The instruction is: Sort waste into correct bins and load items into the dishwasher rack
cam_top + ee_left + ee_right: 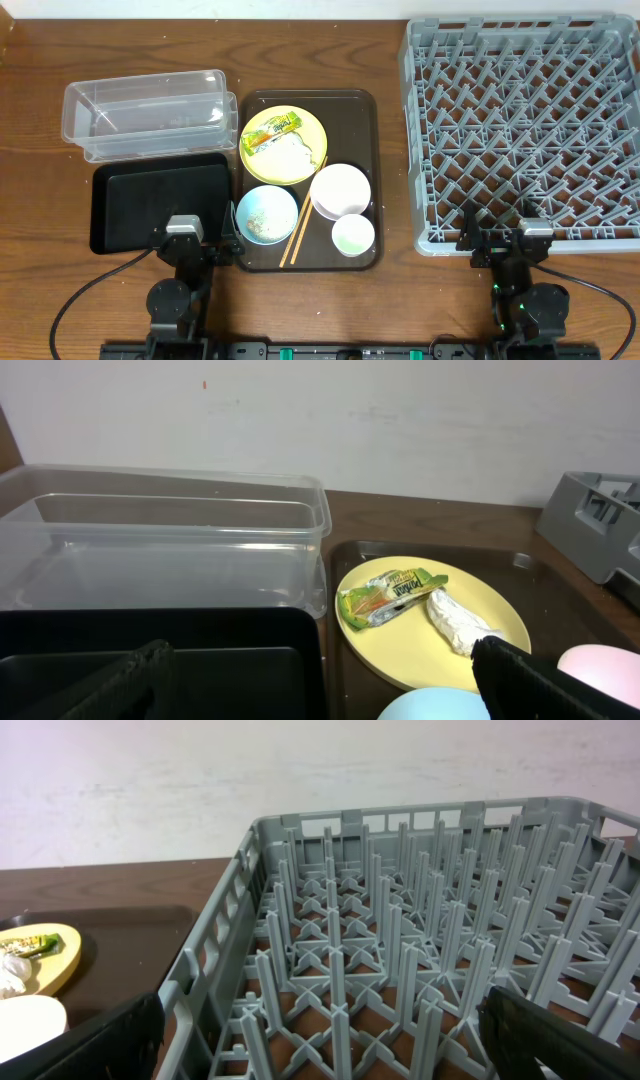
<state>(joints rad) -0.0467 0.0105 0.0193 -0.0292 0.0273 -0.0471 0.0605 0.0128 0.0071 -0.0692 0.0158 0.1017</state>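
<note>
From above: snack wrapper [272, 130] on the far half of the yellow plate [312, 128], crumpled tissue [291, 156] touching it on the near side, all on the brown tray [352, 108] in the middle of the counter [40, 40]. Nearer than the plate, blue bowl [242, 208] with pale specks inside, probably rice [264, 218]. Beside it, chopsticks [303, 218] slanting between it and the white bowl [340, 190], with the small cup [353, 235] nearest on the right. Far left, clear tub [145, 85], with the black tray [140, 205] in front of it and the grey rack [520, 120] on the right. At the near edge, left hand [190, 243] between black tray and blue bowl, right hand [505, 242] by the rack's near wall.

Left wrist: fingers [540, 680] spread wide, nothing between them. Wrapper and tissue ahead to the right, on the plate. Both judged featherweight and limp. Wrapper likely slick, so best pinched across a crimped end; tissue best taken at its bulkiest fold.

Right wrist: fingers [85, 1045] likewise wide apart and empty, facing the rack's pegs [400, 920]. Crockery probably hard, smooth and breakable: take by the rim and set down gently. Chopsticks thin and apt to roll: pinch both together mid-length.
</note>
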